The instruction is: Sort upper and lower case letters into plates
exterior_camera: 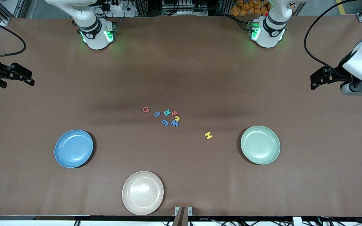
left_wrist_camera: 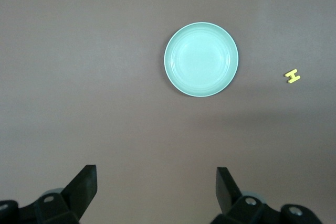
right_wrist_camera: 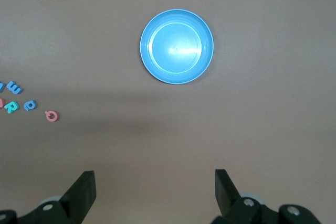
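Front view, letters: a small cluster of foam letters (exterior_camera: 166, 116) lies mid-table: a red Q (exterior_camera: 145, 109), a blue a (exterior_camera: 157, 114), a teal R (exterior_camera: 167, 112), a red letter (exterior_camera: 174, 113), a yellow u (exterior_camera: 177, 118) and two blue ones (exterior_camera: 169, 122). A yellow H (exterior_camera: 208, 135) sits apart, toward the left arm's end.
Front view, plates: blue plate (exterior_camera: 74, 148) toward the right arm's end, mint green plate (exterior_camera: 260, 144) toward the left arm's end, both nearer the camera than the cluster. A beige plate (exterior_camera: 143, 192) is nearest the camera.
Front view, grippers: left gripper (exterior_camera: 317, 82) and right gripper (exterior_camera: 22, 77) hang over bare table at either end, holding nothing.
Left wrist view: fingers (left_wrist_camera: 84, 187) spread wide apart; the mint green plate (left_wrist_camera: 201, 59) and the H (left_wrist_camera: 292, 76) lie below.
Right wrist view: fingers (right_wrist_camera: 83, 192) spread wide too; the blue plate (right_wrist_camera: 177, 46), the Q (right_wrist_camera: 51, 115) and some other letters show.
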Controlling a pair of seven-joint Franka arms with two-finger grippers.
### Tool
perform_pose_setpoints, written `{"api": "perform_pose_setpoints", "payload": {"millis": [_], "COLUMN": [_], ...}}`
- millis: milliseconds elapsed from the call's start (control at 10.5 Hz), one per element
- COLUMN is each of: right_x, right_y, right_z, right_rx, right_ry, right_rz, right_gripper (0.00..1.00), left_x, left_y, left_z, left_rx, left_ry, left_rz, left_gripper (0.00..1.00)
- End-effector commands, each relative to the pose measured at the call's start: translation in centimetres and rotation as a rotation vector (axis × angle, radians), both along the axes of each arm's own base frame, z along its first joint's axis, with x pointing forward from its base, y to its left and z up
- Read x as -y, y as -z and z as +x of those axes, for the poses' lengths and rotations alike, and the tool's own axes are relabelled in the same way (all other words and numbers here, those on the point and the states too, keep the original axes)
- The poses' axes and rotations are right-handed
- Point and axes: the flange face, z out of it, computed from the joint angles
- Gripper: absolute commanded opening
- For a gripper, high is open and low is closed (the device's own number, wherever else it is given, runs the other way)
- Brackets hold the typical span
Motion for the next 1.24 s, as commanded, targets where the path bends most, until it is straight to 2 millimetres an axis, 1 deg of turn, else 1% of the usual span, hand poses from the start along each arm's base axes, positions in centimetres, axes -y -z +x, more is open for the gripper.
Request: {"api": "perform_pose_setpoints", "payload": {"millis": [0, 286, 667, 762, 857, 952, 1048, 1143], "right_x": [0.3, 0.3, 0.3, 0.3, 0.3, 0.3, 0.3, 0.2], "right_y": [0.1, 0.1, 0.1, 0.2, 0.2, 0.5, 0.7, 0.7], "right_z": [-0.2, -0.2, -0.2, -0.2, -0.2, -0.2, -0.2, -0.1], "right_rx": [-0.003, -0.003, -0.003, -0.005, -0.005, -0.010, -0.014, -0.011], "right_ry": [-0.007, -0.007, -0.007, -0.007, -0.007, -0.007, -0.007, -0.008], "right_rz": [0.023, 0.023, 0.023, 0.023, 0.023, 0.023, 0.023, 0.023], "right_gripper": [1.00, 1.00, 1.00, 1.00, 1.00, 1.00, 1.00, 1.00], "left_x": [-0.2, -0.3, 0.0, 0.6, 1.5, 4.5, 7.2, 10.0], "left_y": [-0.8, -1.3, -0.8, -0.6, 0.5, 1.7, 3.6, 5.0], "left_z": [-0.5, -0.4, -0.2, -0.2, 0.2, 0.4, 1.0, 1.3], "left_rx": [0.003, 0.013, -0.001, -0.006, -0.023, -0.042, -0.056, -0.048], "left_ry": [0.002, -0.024, -0.021, -0.018, -0.027, 0.018, 0.061, 0.087], "left_rz": [-0.014, -0.014, -0.016, -0.019, -0.021, -0.025, -0.028, -0.034], "left_gripper": [1.00, 1.00, 1.00, 1.00, 1.00, 1.00, 1.00, 1.00]}}
